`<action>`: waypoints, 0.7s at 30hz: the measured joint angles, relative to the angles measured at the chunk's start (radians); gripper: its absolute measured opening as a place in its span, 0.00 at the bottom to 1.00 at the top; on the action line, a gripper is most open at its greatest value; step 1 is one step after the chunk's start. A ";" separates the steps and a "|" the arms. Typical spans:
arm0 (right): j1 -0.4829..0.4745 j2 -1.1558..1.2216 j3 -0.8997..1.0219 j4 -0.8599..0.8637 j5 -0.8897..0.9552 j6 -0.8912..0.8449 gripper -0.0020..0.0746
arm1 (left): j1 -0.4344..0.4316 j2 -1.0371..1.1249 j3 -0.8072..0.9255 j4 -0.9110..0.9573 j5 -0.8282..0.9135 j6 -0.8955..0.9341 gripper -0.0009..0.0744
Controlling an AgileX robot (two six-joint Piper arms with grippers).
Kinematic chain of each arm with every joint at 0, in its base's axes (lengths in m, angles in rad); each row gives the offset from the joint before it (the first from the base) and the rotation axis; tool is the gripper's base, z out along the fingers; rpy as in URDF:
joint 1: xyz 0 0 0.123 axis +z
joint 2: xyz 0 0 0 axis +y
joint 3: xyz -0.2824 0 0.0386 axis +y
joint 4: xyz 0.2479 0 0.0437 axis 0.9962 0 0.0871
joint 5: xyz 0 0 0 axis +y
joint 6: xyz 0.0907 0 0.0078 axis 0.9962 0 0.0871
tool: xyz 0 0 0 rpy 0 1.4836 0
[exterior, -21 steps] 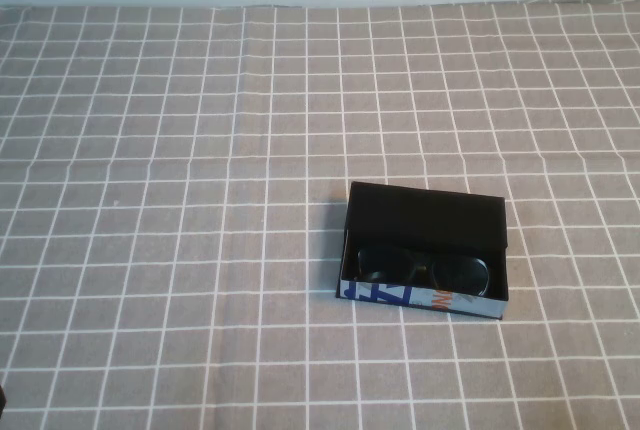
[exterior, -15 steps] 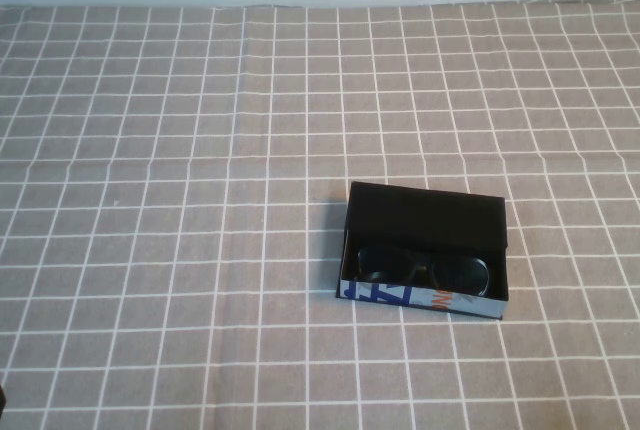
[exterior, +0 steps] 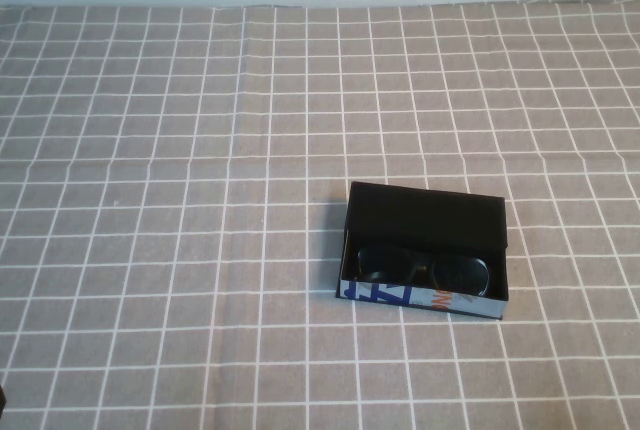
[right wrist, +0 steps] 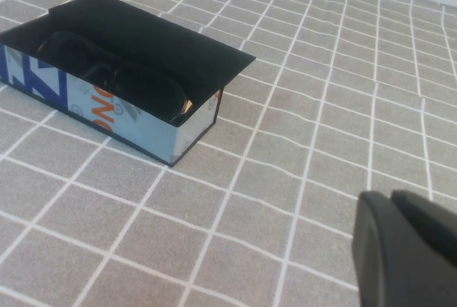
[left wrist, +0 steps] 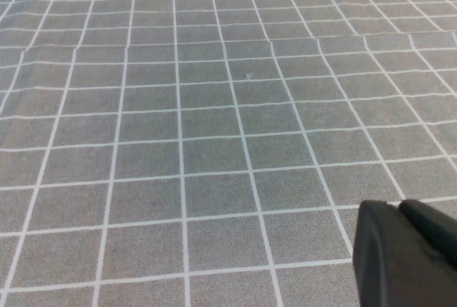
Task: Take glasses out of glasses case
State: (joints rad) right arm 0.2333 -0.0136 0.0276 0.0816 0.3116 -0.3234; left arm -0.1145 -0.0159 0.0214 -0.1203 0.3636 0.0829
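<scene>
The glasses (exterior: 422,267) lay inside the open glasses case (exterior: 424,250), lenses toward its white lettered wall, on the checked tablecloth (exterior: 150,200) right of centre. The right gripper (right wrist: 407,250) hovered near the case, clear of it, fingers apparently together. The left gripper (left wrist: 407,253) hung over bare cloth, likewise closed. A sound approach probably descends over the frame's bridge, opening first, avoiding the walls.
</scene>
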 joint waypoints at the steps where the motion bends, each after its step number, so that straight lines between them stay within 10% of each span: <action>1: 0.000 0.000 0.000 0.000 0.000 0.000 0.00 | 0.000 0.000 0.000 0.000 0.000 0.000 0.01; 21: 0.000 0.000 0.000 0.000 -0.185 0.000 0.00 | 0.000 0.000 0.000 0.000 0.000 0.000 0.01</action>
State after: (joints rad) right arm 0.2333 -0.0136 0.0276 0.0816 0.1269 -0.3234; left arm -0.1145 -0.0159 0.0214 -0.1203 0.3636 0.0829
